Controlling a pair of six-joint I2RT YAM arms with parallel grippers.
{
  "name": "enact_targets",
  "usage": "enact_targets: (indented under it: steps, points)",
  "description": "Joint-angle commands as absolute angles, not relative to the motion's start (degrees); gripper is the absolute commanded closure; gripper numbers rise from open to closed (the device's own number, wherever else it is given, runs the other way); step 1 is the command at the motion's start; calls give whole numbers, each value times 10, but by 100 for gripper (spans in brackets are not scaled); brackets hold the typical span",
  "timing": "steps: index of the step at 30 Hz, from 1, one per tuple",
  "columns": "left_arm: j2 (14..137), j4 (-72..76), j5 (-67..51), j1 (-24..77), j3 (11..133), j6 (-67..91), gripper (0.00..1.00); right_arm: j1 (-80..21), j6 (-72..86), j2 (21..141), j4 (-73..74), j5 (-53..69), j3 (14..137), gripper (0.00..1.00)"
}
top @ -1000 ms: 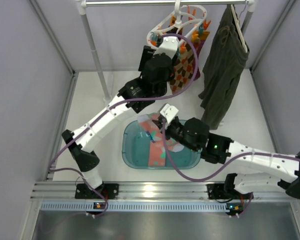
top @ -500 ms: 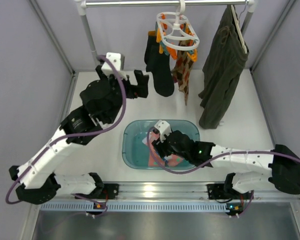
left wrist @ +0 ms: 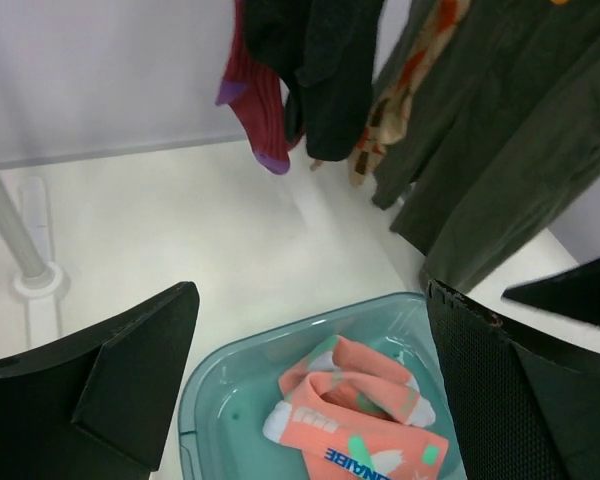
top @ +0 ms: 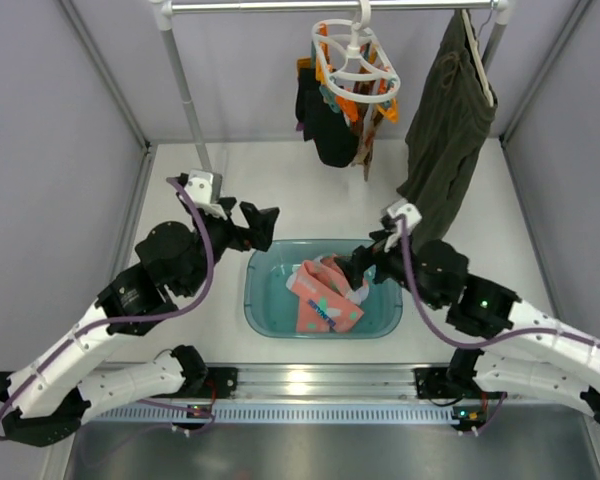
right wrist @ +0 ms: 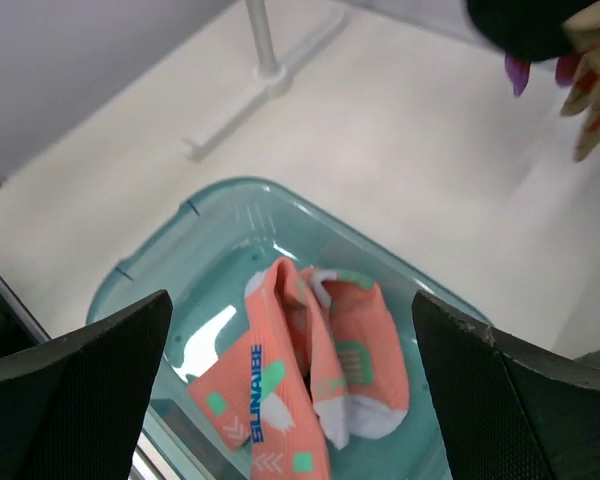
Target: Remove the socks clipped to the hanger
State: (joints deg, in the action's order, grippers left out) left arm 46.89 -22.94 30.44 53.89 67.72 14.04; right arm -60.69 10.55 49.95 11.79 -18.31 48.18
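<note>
The white ring hanger (top: 356, 66) hangs from the rail by its hook. A black sock (top: 328, 132) and an argyle sock (top: 366, 140) hang clipped under it; the left wrist view shows the black sock (left wrist: 330, 80) and a maroon sock with a purple toe (left wrist: 256, 105). Two pink socks (top: 325, 296) lie folded in the teal basin (top: 256, 300). My left gripper (top: 258, 228) is open at the basin's left rim, holding nothing. My right gripper (top: 358, 272) is open over the basin's right side, above the pink socks (right wrist: 300, 380).
A dark olive garment (top: 445, 130) hangs on a pale hanger at the rail's right end, close to the socks. The rack's left pole (top: 185, 95) stands on the table behind my left arm. Grey walls close in both sides.
My left arm has drawn back from the hanger down to the basin's left side. My right gripper has opened and let go of the pink sock, which now lies in the basin.
</note>
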Motion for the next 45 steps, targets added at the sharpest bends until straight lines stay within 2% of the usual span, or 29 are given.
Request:
enact_targets:
  steps: [1, 6, 8, 11, 14, 21, 27, 30, 36, 37, 41, 42, 43, 45]
  points:
    - [474, -149, 219, 540, 636, 127, 1, -583, 103, 431, 154, -168, 500, 1]
    - [511, -37, 180, 527, 614, 92, 2, -563, 109, 348, 175, -151, 502, 1]
    - [544, -6, 115, 505, 615, 95, 1, -563, 110, 328, 185, -141, 504, 1]
    - [603, 48, -28, 375, 633, 136, 2, -563, 105, 308, 199, -115, 506, 1]
    - [659, 117, -119, 297, 639, 134, 1, -562, 98, 287, 198, -82, 499, 1]
    - [816, 265, -286, 217, 692, 143, 1, -562, 84, 251, 189, -29, 483, 0]
    - [953, 265, -323, 187, 810, 152, 2, -562, 71, 253, 181, -8, 474, 1]
    - [987, 274, -323, 186, 843, 149, 1, -563, 63, 253, 168, -32, 464, 1]
    - [1056, 313, -396, 185, 893, 167, 4, -562, 41, 273, 163, -23, 466, 1]
    - [1057, 329, -410, 186, 885, 177, 10, -562, 38, 278, 163, -24, 467, 1]
    - [1027, 412, -376, 197, 818, 201, 73, -563, 26, 286, 158, -39, 468, 1]
    - [1018, 418, -363, 200, 807, 199, 94, -563, 26, 288, 157, -43, 470, 0]
    - [1006, 419, -351, 209, 796, 195, 100, -563, 27, 289, 154, -59, 472, 1]
    - [970, 418, -299, 222, 758, 175, 100, -562, 40, 292, 150, -86, 482, 1]
